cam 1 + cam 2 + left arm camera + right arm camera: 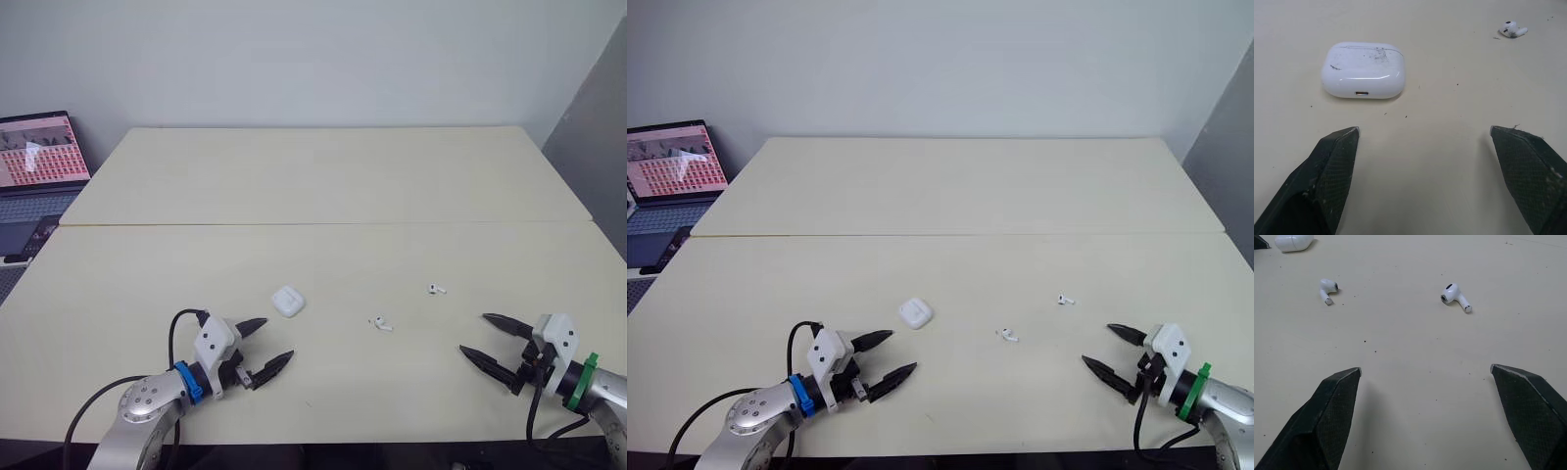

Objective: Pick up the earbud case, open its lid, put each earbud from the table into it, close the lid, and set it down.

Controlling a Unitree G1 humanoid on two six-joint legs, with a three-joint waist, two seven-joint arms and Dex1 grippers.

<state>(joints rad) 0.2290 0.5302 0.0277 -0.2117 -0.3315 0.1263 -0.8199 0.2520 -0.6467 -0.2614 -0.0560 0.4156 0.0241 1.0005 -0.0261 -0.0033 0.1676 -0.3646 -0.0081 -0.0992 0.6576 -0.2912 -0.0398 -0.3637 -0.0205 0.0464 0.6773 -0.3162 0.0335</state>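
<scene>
You're at the pickup: left gripper [277,339], spread wide, sits near the case [287,301]; advance and pinch it. Right gripper [474,333] is spread too.

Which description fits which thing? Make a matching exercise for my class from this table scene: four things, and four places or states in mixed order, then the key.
Things:
1. earbud case
2. laptop
3. right hand
4. middle earbud

Descriptions:
A. open and empty, at the right front of the table
B. off to the far left, screen lit
C. lid shut, just ahead of the left hand
D. lying between the case and the other earbud

Pairs: 1-C, 2-B, 3-A, 4-D.
</scene>
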